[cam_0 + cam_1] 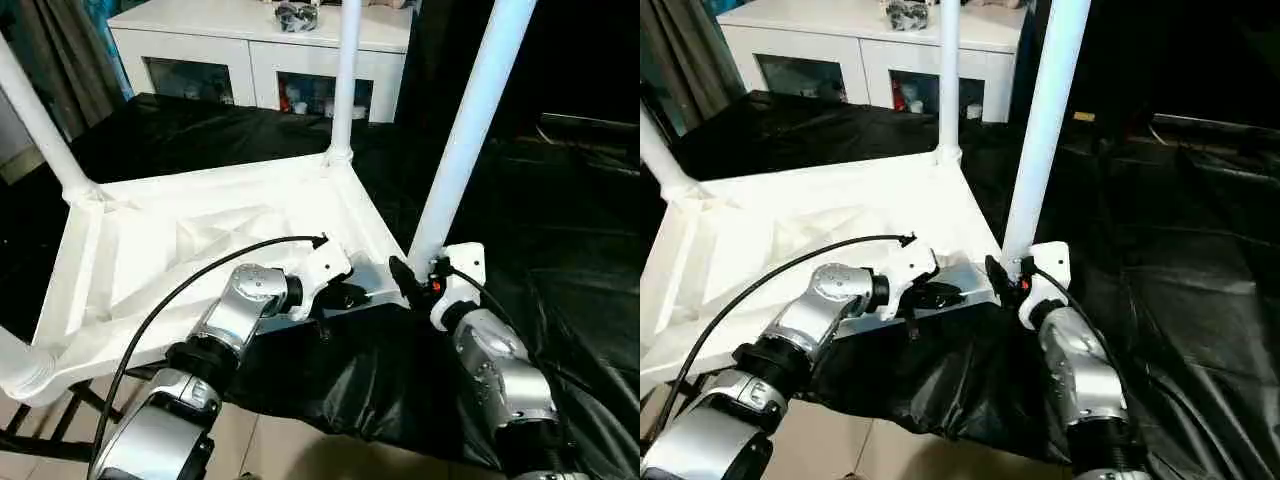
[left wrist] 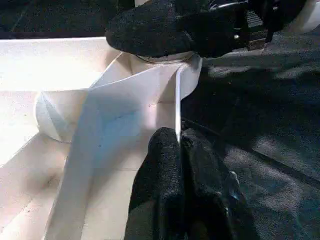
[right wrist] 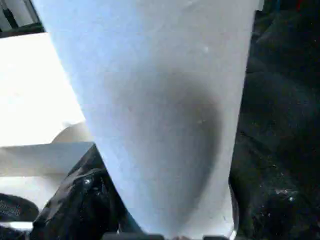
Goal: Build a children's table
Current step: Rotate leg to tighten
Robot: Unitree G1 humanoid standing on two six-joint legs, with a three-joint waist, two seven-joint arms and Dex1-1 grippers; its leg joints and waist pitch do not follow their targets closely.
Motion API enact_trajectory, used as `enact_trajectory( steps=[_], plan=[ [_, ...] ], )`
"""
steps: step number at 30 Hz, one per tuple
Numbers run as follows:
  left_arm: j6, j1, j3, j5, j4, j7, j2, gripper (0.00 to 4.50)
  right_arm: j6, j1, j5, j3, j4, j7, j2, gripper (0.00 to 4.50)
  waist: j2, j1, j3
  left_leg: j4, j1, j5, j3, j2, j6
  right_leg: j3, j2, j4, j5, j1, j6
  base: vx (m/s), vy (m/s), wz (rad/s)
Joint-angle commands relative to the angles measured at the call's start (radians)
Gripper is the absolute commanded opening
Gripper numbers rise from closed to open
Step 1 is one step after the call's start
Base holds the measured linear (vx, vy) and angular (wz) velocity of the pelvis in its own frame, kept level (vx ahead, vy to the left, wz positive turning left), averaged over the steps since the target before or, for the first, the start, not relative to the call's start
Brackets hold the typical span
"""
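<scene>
Looks like a home room rigged as a test space. White glass-door cabinet (image 1: pixel 255 55), grey curtain (image 1: pixel 60 50), tiled floor (image 1: pixel 270 445). Black sheeting (image 1: pixel 560 260) covers the work area.

No legible text, seemingly.

The table's near leg (image 1: pixel 470 120) runs off the frame's top; its foot hides behind my right gripper (image 1: pixel 415 282). Clutter on the cabinet (image 1: pixel 262 40) is perhaps too small to identify.

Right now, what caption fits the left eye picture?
Two robot hands, left hand and right hand, work at the upside-down tabletop by its near leg.
</scene>
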Motion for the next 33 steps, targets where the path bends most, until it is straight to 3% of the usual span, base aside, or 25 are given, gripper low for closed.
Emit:
enact_trajectory(
  steps=[1,5,11,15,17,18,19,21,28,31,33],
  plan=[
    [-0.008,0.010,-0.069,0.015,0.008,0.003,-0.053,0.00,0.009,0.006,-0.016,0.092,0.012,0.036,0.040,3.12,-0.005,-0.006,-0.040,-0.082,0.008,-0.312,-0.033,0.061,0.010,0.050,-0.068,-0.081,-0.298,0.023,-0.173,0.000,0.000,0.00],
    [-0.030,0.013,-0.063,0.017,0.007,-0.016,-0.030,0.00,-0.006,-0.002,0.004,0.072,0.016,0.090,0.015,3.42,-0.006,-0.005,-0.041,-0.079,0.007,-0.303,-0.030,0.060,0.021,0.050,-0.070,-0.081,-0.285,0.024,-0.181,0.000,0.000,0.00],
    [-0.048,0.011,-0.058,0.020,0.016,-0.038,0.003,0.00,-0.005,0.029,0.030,0.093,-0.046,0.258,-0.108,3.87,-0.010,0.000,-0.043,-0.073,0.001,-0.247,-0.028,0.061,0.052,0.049,-0.069,-0.073,-0.215,0.034,-0.196,0.000,0.000,0.00],
    [-0.056,0.010,-0.055,0.018,0.024,-0.040,0.013,0.00,0.015,0.074,0.095,0.046,-0.106,0.407,-0.229,4.15,-0.017,0.008,-0.045,-0.067,-0.002,-0.201,-0.027,0.062,0.087,0.047,-0.070,-0.067,-0.173,0.039,-0.214,0.000,0.000,0.00],
    [-0.058,0.011,-0.056,0.018,0.025,-0.040,0.015,0.00,0.019,0.088,0.109,0.035,-0.120,0.444,-0.261,4.30,-0.019,0.009,-0.045,-0.066,-0.001,-0.202,-0.026,0.063,0.096,0.046,-0.069,-0.069,-0.182,0.039,-0.215,0.000,0.000,0.00],
    [-0.061,0.013,-0.056,0.018,0.025,-0.045,0.018,0.00,0.026,0.118,0.130,0.013,-0.145,0.506,-0.326,4.39,-0.017,0.009,-0.043,-0.067,-0.003,-0.208,-0.027,0.062,0.096,0.045,-0.070,-0.071,-0.205,0.039,-0.213,0.000,0.000,0.00],
    [-0.063,0.014,-0.056,0.017,0.025,-0.048,0.020,0.00,0.031,0.134,0.142,0.000,-0.157,0.534,-0.357,4.46,-0.017,0.014,-0.043,-0.065,0.003,-0.222,-0.026,0.065,0.098,0.046,-0.069,-0.075,-0.226,0.037,-0.206,0.000,0.000,0.00],
    [-0.068,0.016,-0.058,0.015,0.025,-0.055,0.024,0.00,0.036,0.158,0.155,-0.019,-0.175,0.569,-0.401,4.46,-0.019,0.013,-0.042,-0.066,-0.004,-0.222,-0.027,0.063,0.103,0.045,-0.069,-0.076,-0.239,0.042,-0.203,0.000,0.000,0.00],
    [-0.088,0.014,-0.068,0.014,0.034,-0.084,0.044,0.00,0.064,0.218,0.214,-0.044,-0.248,0.636,-0.475,4.46,-0.015,0.009,-0.044,-0.063,-0.005,-0.206,-0.029,0.063,0.115,0.041,-0.067,-0.076,-0.232,0.040,-0.205,0.000,0.000,0.00],
    [-0.092,0.013,-0.070,0.012,0.035,-0.093,0.047,0.00,0.066,0.217,0.224,-0.045,-0.265,0.633,-0.472,4.46,-0.013,0.009,-0.045,-0.062,-0.006,-0.200,-0.029,0.062,0.115,0.039,-0.068,-0.075,-0.218,0.039,-0.214,0.000,0.000,0.00],
    [-0.100,0.012,-0.075,0.007,0.035,-0.121,0.052,0.00,0.044,0.179,0.193,-0.029,-0.259,0.584,-0.442,4.46,-0.010,0.008,-0.045,-0.063,-0.005,-0.205,-0.029,0.062,0.108,0.039,-0.068,-0.077,-0.229,0.038,-0.215,0.000,0.000,0.00]
  ],
)
